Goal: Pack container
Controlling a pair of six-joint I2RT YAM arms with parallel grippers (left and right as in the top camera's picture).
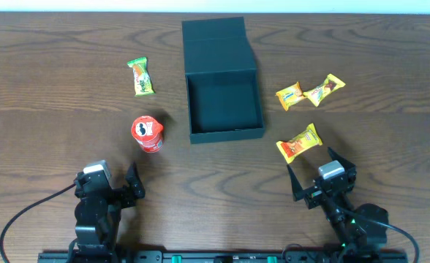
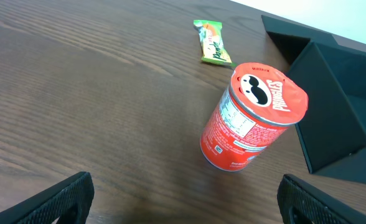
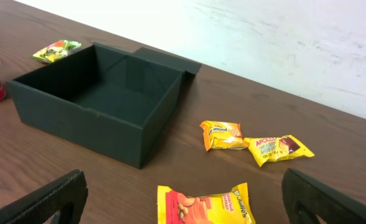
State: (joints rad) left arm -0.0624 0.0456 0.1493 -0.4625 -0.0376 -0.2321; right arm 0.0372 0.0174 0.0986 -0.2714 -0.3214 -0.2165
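The container (image 1: 223, 131) is a dark teal square box, standing open and empty mid-table, its flap lid (image 1: 213, 33) laid back behind it. A red Pringles can (image 1: 147, 134) stands left of it, a green packet (image 1: 140, 77) farther back. Right of the box lie two yellow packets (image 1: 290, 96) (image 1: 323, 90), and a third yellow-and-red packet (image 1: 299, 142) nearer me. My left gripper (image 1: 115, 183) is open near the front edge, the can (image 2: 253, 116) ahead of its fingers. My right gripper (image 1: 319, 179) is open, the yellow-and-red packet (image 3: 206, 205) lying just ahead between its fingers.
Dark wooden tabletop (image 1: 54, 124) runs all round the objects. Black cables (image 1: 25, 212) trail from both arm bases at the front edge. A pale wall (image 3: 282, 43) stands behind the table's far edge.
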